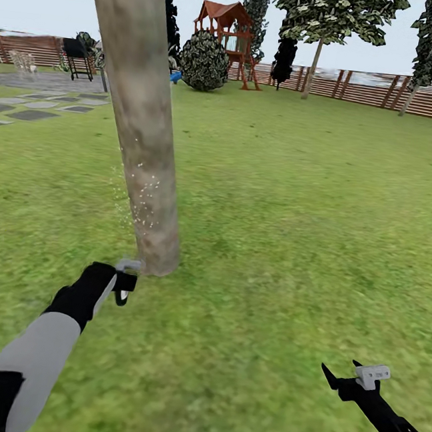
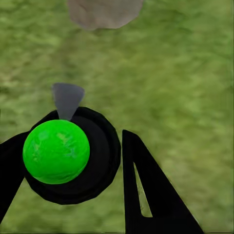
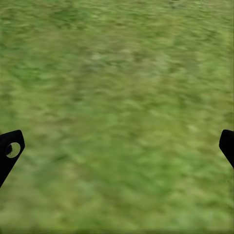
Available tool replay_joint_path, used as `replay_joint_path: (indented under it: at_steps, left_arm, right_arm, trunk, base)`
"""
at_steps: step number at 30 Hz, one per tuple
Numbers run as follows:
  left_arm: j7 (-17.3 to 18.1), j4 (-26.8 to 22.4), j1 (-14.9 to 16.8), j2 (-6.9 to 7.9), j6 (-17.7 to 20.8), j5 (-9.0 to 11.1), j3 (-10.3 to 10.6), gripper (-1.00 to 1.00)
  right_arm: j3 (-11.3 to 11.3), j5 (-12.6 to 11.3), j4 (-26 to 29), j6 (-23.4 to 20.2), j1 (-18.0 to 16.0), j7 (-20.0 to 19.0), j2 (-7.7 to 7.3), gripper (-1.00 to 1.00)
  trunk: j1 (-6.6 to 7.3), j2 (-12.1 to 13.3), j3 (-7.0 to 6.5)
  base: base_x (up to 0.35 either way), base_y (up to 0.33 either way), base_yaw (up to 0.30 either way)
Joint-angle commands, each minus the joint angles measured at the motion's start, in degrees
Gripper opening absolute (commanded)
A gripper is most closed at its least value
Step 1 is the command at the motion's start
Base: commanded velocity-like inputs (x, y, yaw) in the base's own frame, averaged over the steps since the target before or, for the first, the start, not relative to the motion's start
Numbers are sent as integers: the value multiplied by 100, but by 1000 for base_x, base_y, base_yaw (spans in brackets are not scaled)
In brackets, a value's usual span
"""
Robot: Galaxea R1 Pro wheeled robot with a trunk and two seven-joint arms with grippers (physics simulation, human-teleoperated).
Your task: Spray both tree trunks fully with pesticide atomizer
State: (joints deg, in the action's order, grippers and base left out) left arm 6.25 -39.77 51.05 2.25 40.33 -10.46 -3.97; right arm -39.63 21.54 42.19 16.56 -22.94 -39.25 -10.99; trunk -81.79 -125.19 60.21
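One thick trunk (image 1: 141, 140) stands in the grass (image 1: 298, 205), leaning a bit, grey and tan with blotches. Tiny white drops dot the trunk low down and float just beside it.

The left gripper (image 1: 122, 284) is right by the foot of the trunk. In the left wrist view its jaws are clamped on the atomizer (image 2: 66, 153), one black finger (image 2: 146, 190) on each side. Seen from above, the atomizer is a round black shape with a bright green top. A small grey nozzle (image 2: 67, 99) sticks out of it toward the trunk (image 2: 105, 12). Its long axis runs straight at that camera, so I cannot tell how tall it is. In the head view I cannot make it out.

The right gripper (image 1: 339, 375) hangs over the grass, well away from the trunk. Its jaws are wide apart, with just grass (image 3: 117, 112) between the two black tips.

Far behind the trunk stands a brown fence (image 1: 391, 92).
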Motion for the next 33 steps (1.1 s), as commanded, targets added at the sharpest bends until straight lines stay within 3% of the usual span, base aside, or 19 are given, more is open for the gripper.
replay_joint_path:
  at_steps: [1, 5, 9, 10, 13, 19, 33]
  left_arm:
    - [-10, 63, -46, 12, -36, 2, -8, -100]
    - [-11, 135, -318, 35, -119, 14, -16, -100]
    - [-14, 146, -448, 41, -572, 10, -49, -100]
    - [-13, 152, -466, 41, -672, 9, -237, -100]
    - [-17, 154, -472, 34, -704, 8, -402, -100]
    - [-19, 191, -473, 4, -719, 1, -437, -100]
    - [-23, 198, -473, -14, -719, 9, -436, -100]
  right_arm:
    - [2, 1, 0, 3, 0, 0, 0, 100]
    - [8, 7, 0, 10, 0, 3, 0, 100]
    - [16, 8, -15, 14, 0, 5, 16, 100]
    - [17, 10, -28, 14, 0, 5, 28, 100]
    - [6, 9, -44, 8, 0, 3, 29, 100]
    - [2, 8, -45, 6, 0, 5, 26, 100]
    - [8, 8, -53, 6, 0, 6, 35, 100]
  trunk:
    - [0, 0, 0]
    - [0, 0, 0]
    - [0, 0, 0]
    - [0, 0, 0]
    - [0, 0, 0]
    - [0, 0, 0]
    - [0, 0, 0]
  base:
    - [0, 0, 0]
    - [4, 0, 0]
    - [218, 14, 0]
    - [325, 85, 0]
    - [332, 99, 0]
    - [326, 40, 0]
    - [65, -250, 220]
